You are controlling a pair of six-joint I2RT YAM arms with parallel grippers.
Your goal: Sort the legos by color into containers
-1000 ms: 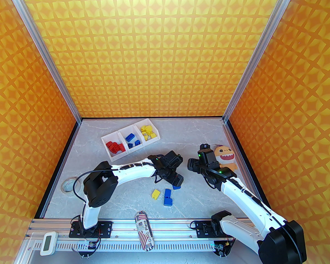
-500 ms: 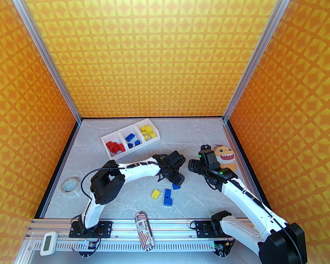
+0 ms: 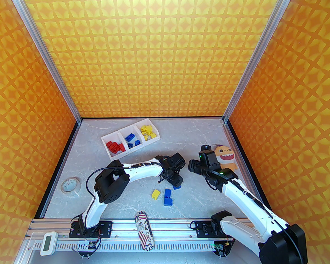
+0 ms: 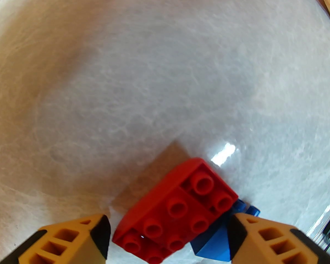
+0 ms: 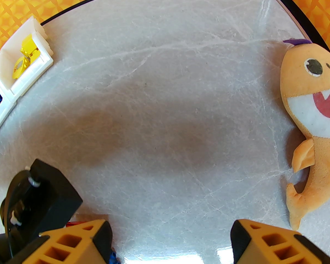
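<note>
Mid-pick, the left gripper [image 4: 167, 231] stood half open astride the red brick [image 4: 176, 210], holding nothing; closing next required avoiding the blue brick [image 4: 214, 243] beside one finger.

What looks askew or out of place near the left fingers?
A red brick lies tilted between the left fingers, apparently leaning on a blue brick. The colours touch, so gripping one may drag the other. Whether they are clipped together is unclear.

Left claw [image 4: 169, 230] has narrowed around the red brick [image 4: 178, 205], elbow [image 3: 111, 181] swung right.
</note>
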